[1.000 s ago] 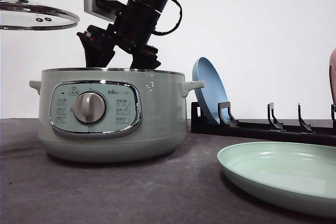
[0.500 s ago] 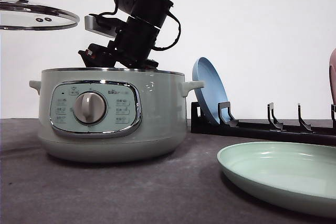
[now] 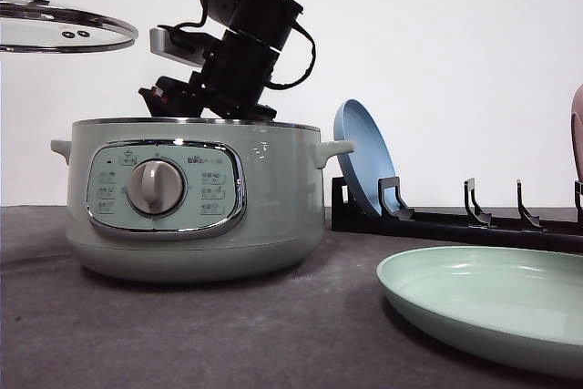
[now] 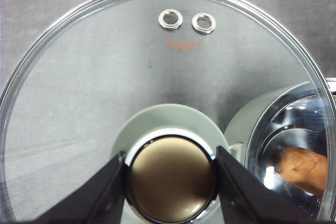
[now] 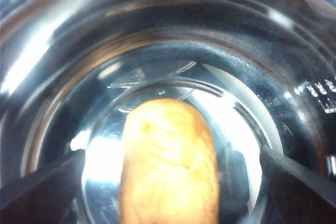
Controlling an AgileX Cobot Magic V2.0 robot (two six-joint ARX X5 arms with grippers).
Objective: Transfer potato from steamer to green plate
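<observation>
Right gripper (image 5: 170, 192) lowered inside steamer (image 3: 196, 198), dark fingers (image 5: 39, 187) spread wide, one each side of potato (image 5: 170, 166), clear gaps both sides, no contact seen. Potato lying on shiny steamer floor, orange-brown, long axis running between the fingers; also seen through the glass in left wrist view (image 4: 303, 169). Left gripper (image 4: 170, 182) pinching green-collared knob (image 4: 170, 179) of glass lid (image 3: 64, 29), lid held level high above tabletop (image 3: 182, 325), left of steamer. Green plate (image 3: 487, 312) flat on tabletop at front right, well apart from steamer. Blue plate (image 3: 363, 157) leaning in black rack (image 3: 455, 220) behind.
</observation>
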